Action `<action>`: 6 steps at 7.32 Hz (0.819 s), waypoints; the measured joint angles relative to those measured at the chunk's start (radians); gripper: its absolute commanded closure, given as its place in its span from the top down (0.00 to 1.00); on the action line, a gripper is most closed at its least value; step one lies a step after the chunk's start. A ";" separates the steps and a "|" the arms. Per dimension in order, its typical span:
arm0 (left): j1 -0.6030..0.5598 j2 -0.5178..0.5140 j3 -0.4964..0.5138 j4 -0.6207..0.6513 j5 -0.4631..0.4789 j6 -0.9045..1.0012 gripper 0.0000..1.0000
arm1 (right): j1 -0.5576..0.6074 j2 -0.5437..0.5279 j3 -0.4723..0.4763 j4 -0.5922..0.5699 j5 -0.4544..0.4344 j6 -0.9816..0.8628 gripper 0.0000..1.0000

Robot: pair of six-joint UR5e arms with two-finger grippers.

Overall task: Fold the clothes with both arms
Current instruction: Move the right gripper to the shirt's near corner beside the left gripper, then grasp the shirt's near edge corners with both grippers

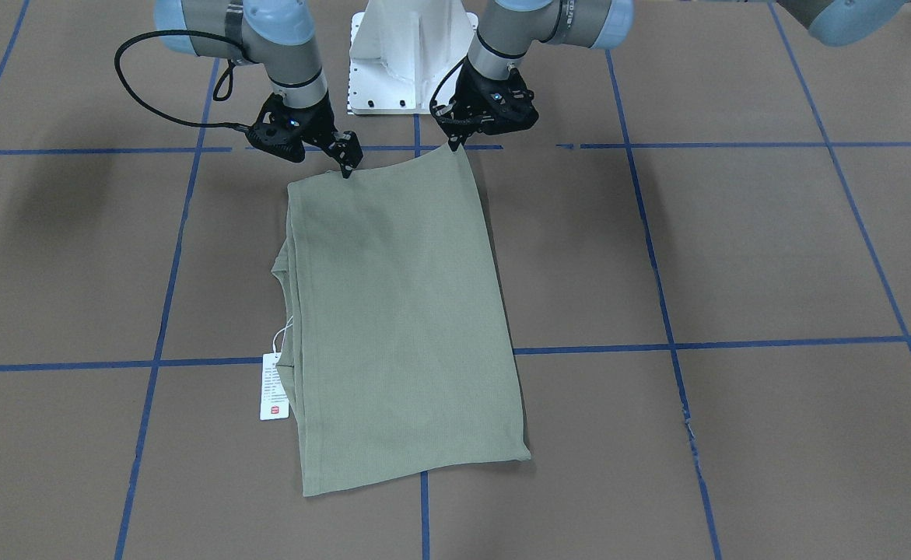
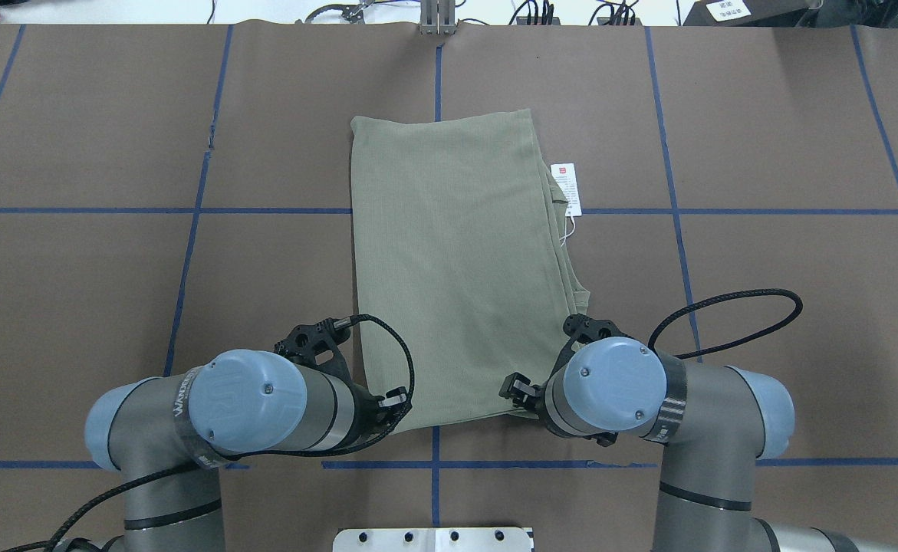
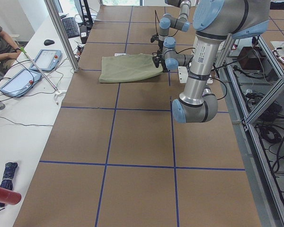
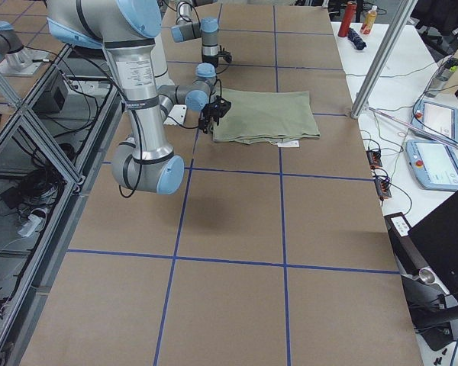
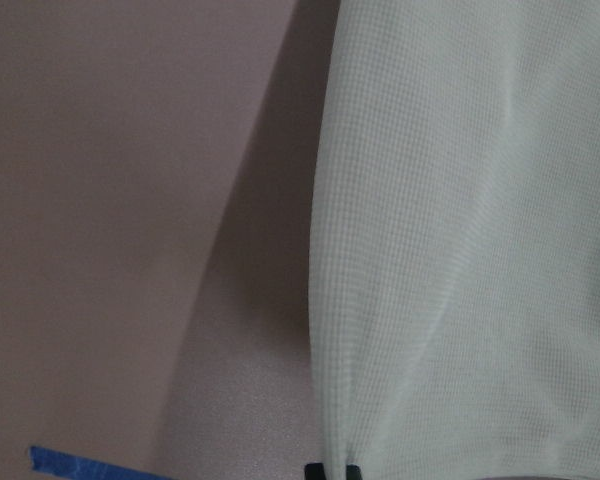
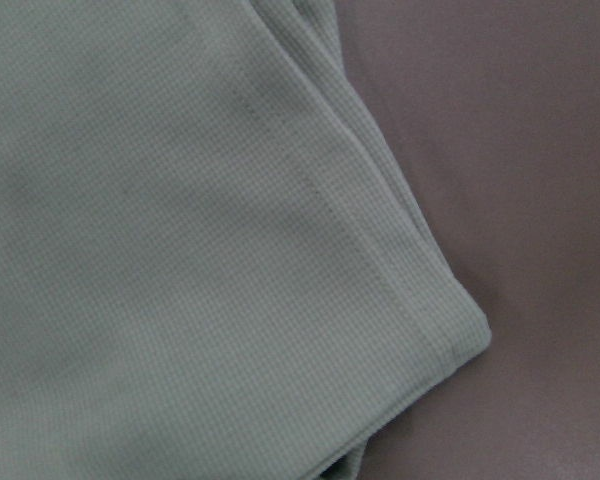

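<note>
At the robot-side edge of the desk, near its middle, the left gripper [image 1: 455,144] is seen pinched on one near corner of the shirt [image 1: 401,327], and the right gripper [image 1: 348,166] is open at the other near corner; that edge looks slightly lifted. Outward from there, the shirt is laid as a long folded panel running toward the far edge, flat on the brown table [image 1: 735,257]. A white hang tag [image 1: 275,386] is poked out on the robot's right side, where extra layers are stacked.

Handling guess: the knit is probably light, soft and floppy, not slippery, so sagging away from the one pinch is to be expected. Corners are likely the best hold, with all layers caught together, and the tag side should be watched for layers sliding apart.
</note>
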 measured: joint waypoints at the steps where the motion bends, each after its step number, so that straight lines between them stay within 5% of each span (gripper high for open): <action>1: 0.000 0.000 0.000 0.000 0.000 0.000 0.00 | -0.002 0.018 -0.020 0.000 -0.001 0.005 1.00; 6: 0.000 -0.001 0.000 0.000 -0.001 0.000 0.00 | -0.003 0.020 -0.045 0.000 -0.002 0.010 1.00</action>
